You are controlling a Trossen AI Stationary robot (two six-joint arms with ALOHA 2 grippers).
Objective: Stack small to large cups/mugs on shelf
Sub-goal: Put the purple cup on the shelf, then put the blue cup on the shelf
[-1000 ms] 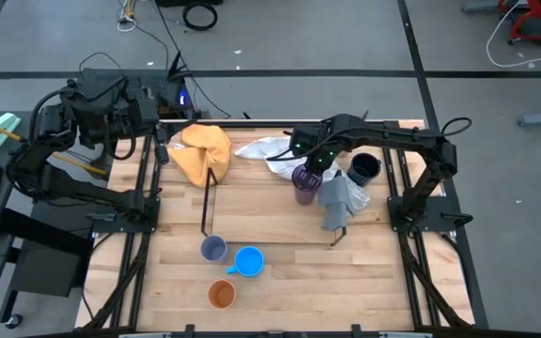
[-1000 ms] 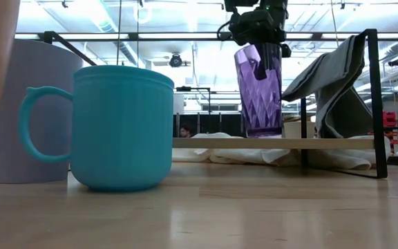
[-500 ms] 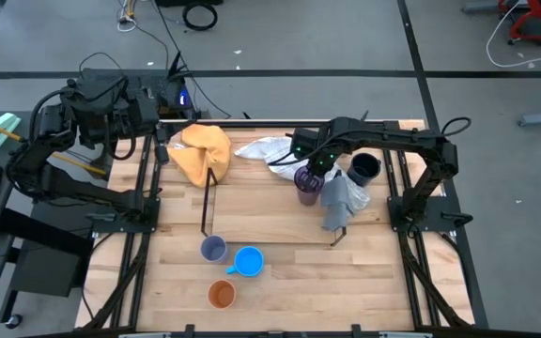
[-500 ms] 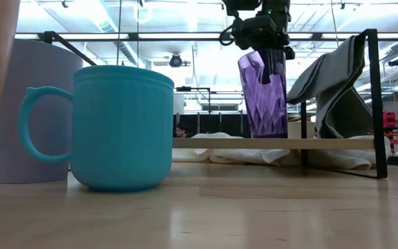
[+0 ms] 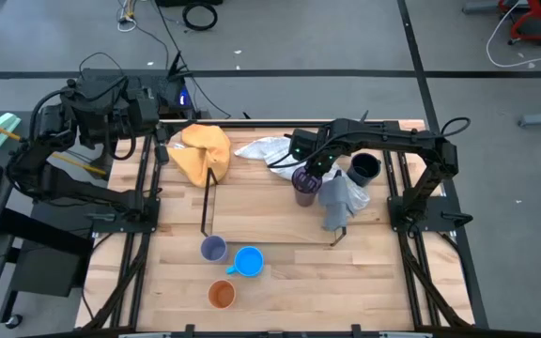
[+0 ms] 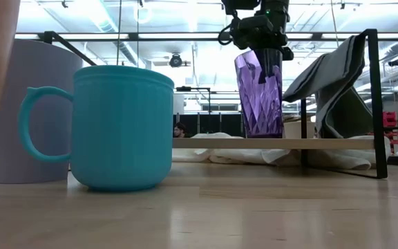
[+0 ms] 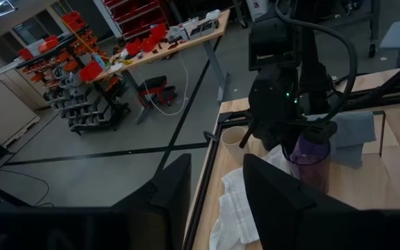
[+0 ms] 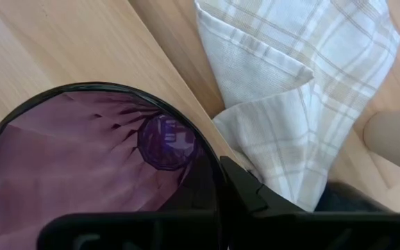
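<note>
Gripping the tall faceted purple plastic cup (image 6: 259, 93) at its rim with the right end effector (image 6: 261, 43), likely light, stiff, slippery, tippy.

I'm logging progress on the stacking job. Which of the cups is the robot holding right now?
The purple cup, gripped at its rim by the right gripper above the shelf; the other visible cups stand free on the table.

The tall cup (image 5: 304, 184) stood on the shelf (image 5: 252, 242), with a cloth (image 5: 338, 199) draped over the shelf's right end beside it. Three cups (image 5: 230, 268) clustered on the table (image 5: 280, 282) before the shelf's left end. Another cloth (image 5: 203, 152) lay behind it.
</note>
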